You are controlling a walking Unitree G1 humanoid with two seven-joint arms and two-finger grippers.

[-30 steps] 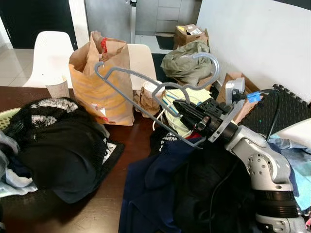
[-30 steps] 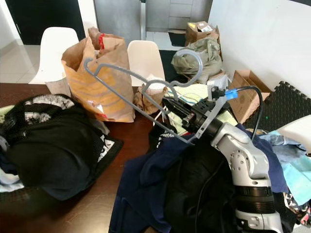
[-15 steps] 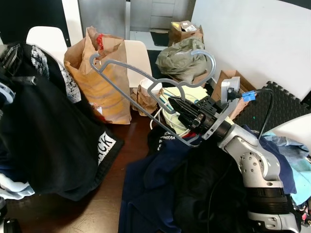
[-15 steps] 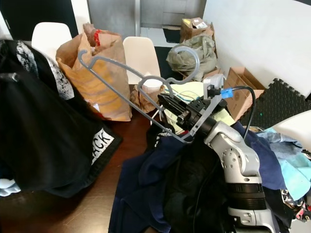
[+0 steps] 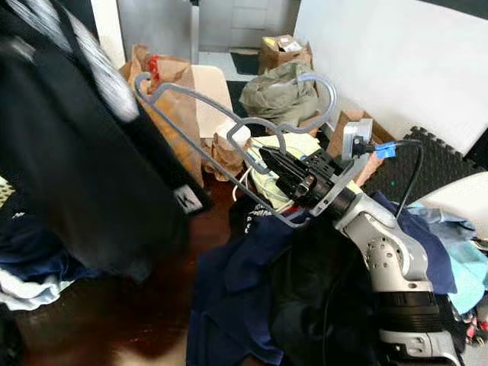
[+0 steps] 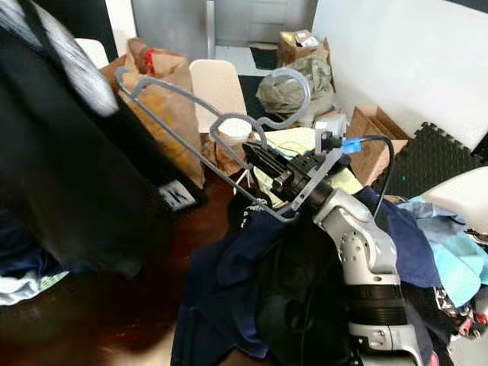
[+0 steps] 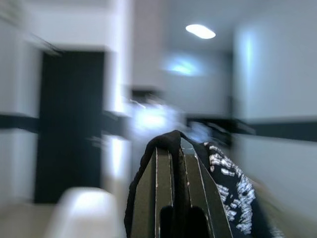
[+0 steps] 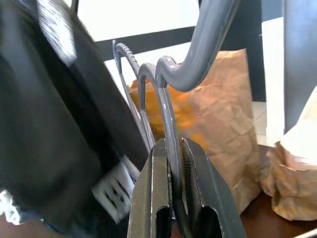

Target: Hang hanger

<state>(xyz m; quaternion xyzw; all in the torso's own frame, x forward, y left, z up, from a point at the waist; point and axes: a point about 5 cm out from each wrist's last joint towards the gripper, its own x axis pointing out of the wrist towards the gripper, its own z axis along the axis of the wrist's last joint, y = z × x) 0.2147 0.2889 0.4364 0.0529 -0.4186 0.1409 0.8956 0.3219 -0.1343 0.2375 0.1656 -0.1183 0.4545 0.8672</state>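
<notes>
Since a second ago, the black garment [image 5: 84,137] has risen from the table [image 5: 99,320] and now hangs high at the robot's left. Closed tight, the left gripper [image 7: 176,163] pinches its cloth. The right gripper [image 8: 171,163] is clamped on the grey hanger [image 5: 221,137], held tilted above the navy clothes [image 5: 244,290], its hook toward the wall. Both pieces seem in hand; threading the hanger into the garment and hanging it up remain.
</notes>
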